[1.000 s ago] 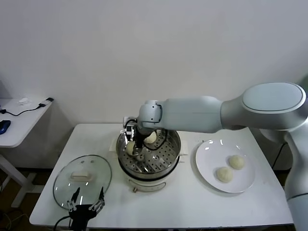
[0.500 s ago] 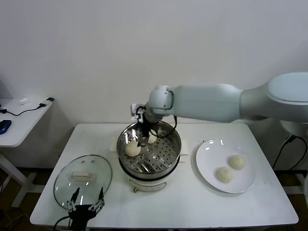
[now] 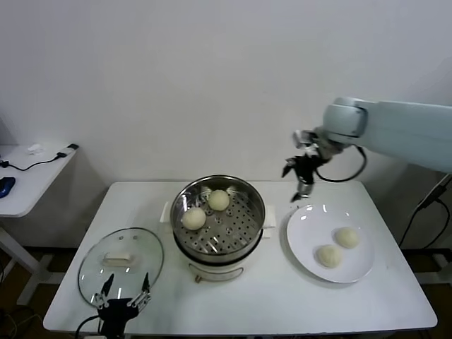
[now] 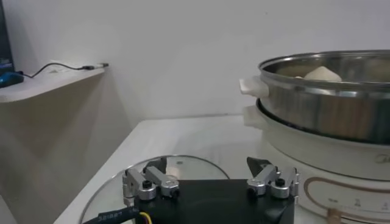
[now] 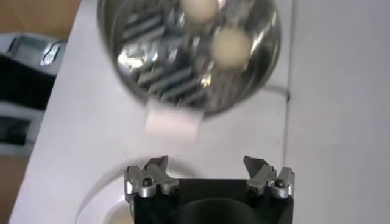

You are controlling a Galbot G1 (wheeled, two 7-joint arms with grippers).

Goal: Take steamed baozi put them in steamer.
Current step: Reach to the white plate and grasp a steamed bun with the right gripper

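- Here the right pincer (image 3: 300,178) hangs in the air above the far edge of the white plate (image 3: 311,244), between plate and steamer (image 3: 218,244), its jaws spread wide and holding nothing.
- The right wrist view looks down past those empty fingers (image 5: 149,178) onto the steamer basket.
- Two baozi (image 3: 193,217) (image 3: 218,200) sit on the perforated floor of the steamer, close together toward its far left part.
- Two more baozi (image 3: 347,237) (image 3: 328,256) lie just beside each other on the plate, on the right of the worktop (image 3: 282,300).
- The left pincer (image 3: 121,302) is parked low at the near left edge of the worktop, jaws wide and empty, just over the near rim of the glass lid (image 3: 121,258).
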